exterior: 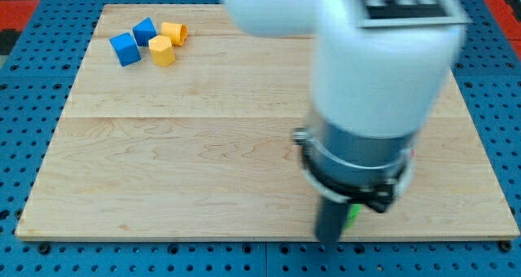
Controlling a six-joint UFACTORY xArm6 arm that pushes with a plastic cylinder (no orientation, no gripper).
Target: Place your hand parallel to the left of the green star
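The arm's white and grey body (366, 81) fills the view's right half. My dark rod comes down to the board near the bottom edge, and my tip (328, 241) sits right of the centre. A sliver of a green block (354, 217) shows just to the right of the rod; its shape is hidden by the arm. The tip is close beside the green block on its left; I cannot tell whether they touch.
At the top left stand two blue blocks (124, 48) (145, 31) and two yellow blocks (161, 51) (174, 32) in a tight group. The wooden board (179, 163) lies on a blue pegboard surface (24, 106).
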